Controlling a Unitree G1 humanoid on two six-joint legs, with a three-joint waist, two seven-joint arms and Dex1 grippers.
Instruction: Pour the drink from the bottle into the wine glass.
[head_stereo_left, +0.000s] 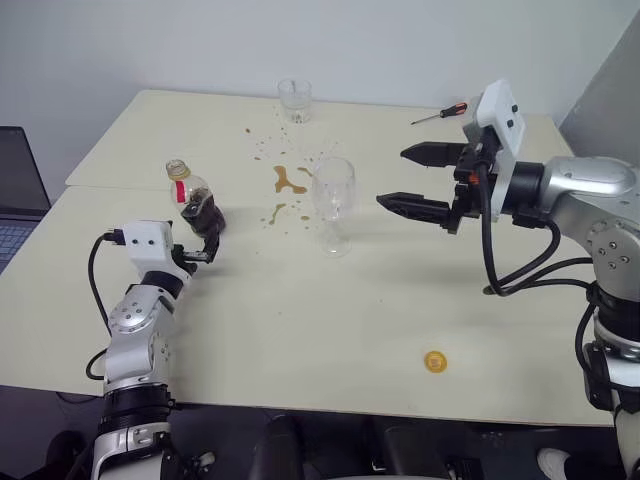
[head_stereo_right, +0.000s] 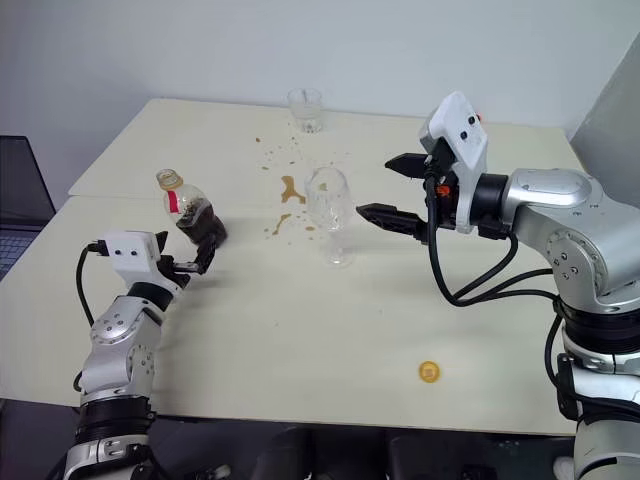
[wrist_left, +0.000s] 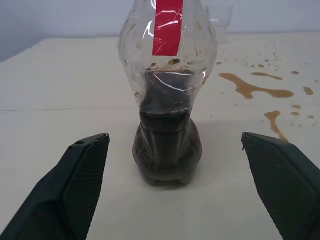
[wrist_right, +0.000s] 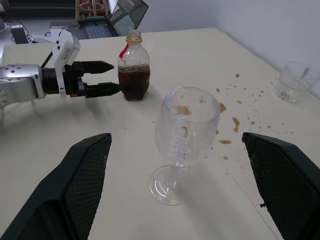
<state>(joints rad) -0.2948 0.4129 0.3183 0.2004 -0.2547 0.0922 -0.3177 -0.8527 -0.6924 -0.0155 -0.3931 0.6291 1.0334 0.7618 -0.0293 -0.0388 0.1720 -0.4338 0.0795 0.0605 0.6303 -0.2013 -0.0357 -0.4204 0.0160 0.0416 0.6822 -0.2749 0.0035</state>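
Observation:
The bottle (head_stereo_left: 192, 198) stands upright and uncapped on the table's left side, with a red strip on its neck. The dark drink (wrist_left: 165, 145) fills its lower half. My left gripper (head_stereo_left: 205, 240) is open and level, its fingertips (wrist_left: 90, 150) at either side of the bottle's base without touching it. The wine glass (head_stereo_left: 333, 203) stands mid-table, with nothing inside the bowl. My right gripper (head_stereo_left: 410, 178) hovers open above the table, to the right of the glass and apart from it.
Brown spills (head_stereo_left: 288, 181) spot the table (head_stereo_left: 300, 320) behind and left of the glass. A short tumbler (head_stereo_left: 294, 100) and a screwdriver (head_stereo_left: 438, 113) lie at the far edge. A yellow cap (head_stereo_left: 434, 361) rests near the front right. A laptop (head_stereo_left: 15, 190) sits off to the left.

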